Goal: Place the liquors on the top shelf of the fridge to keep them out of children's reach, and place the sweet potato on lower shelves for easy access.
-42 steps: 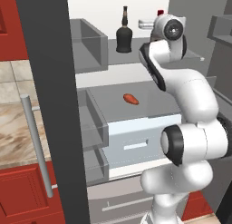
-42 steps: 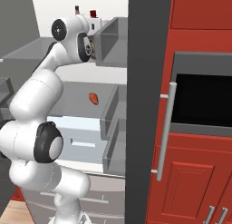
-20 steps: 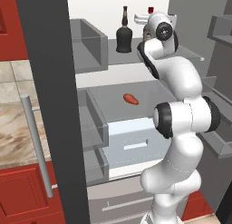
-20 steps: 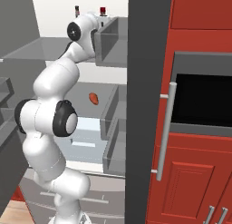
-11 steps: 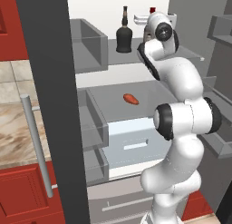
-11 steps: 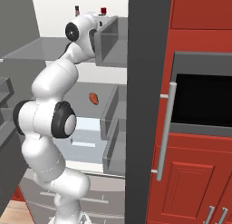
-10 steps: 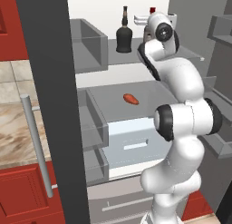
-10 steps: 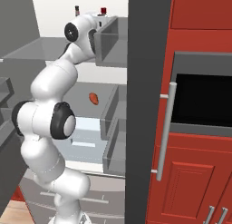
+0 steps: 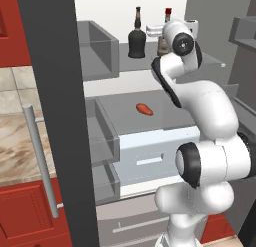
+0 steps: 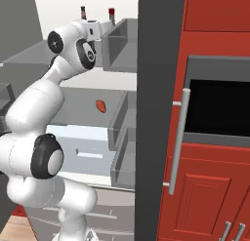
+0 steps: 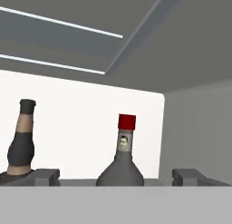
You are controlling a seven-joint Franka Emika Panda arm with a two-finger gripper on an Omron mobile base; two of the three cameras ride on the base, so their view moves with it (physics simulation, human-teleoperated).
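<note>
In the hand view the grey glass liquor bottle (image 11: 121, 166) with a red cap stands upright on the fridge's top shelf (image 9: 135, 63). It is centred between my wide-apart fingertips (image 11: 44, 177), with a gap on each side. My gripper (image 11: 118, 177) is open and holds nothing. The black round-bodied liquor bottle (image 11: 20, 148) stands to its left on the same shelf. From the left base view, the black bottle (image 9: 137, 38) and the red cap (image 9: 168, 13) show beside my hand (image 9: 162, 38). The sweet potato (image 9: 144, 109) lies on a lower shelf (image 9: 125, 103).
The dark grey fridge door (image 9: 55, 116) stands open on the left, carrying grey door bins (image 9: 97, 48). A pale blue drawer (image 9: 150, 151) sits under the lower shelf. Red cabinets (image 10: 215, 186) and a black oven window (image 10: 219, 106) flank the fridge on the right.
My gripper has opened and let go of the grey bottle, which now stands free on the top shelf. The arm has drawn back.
</note>
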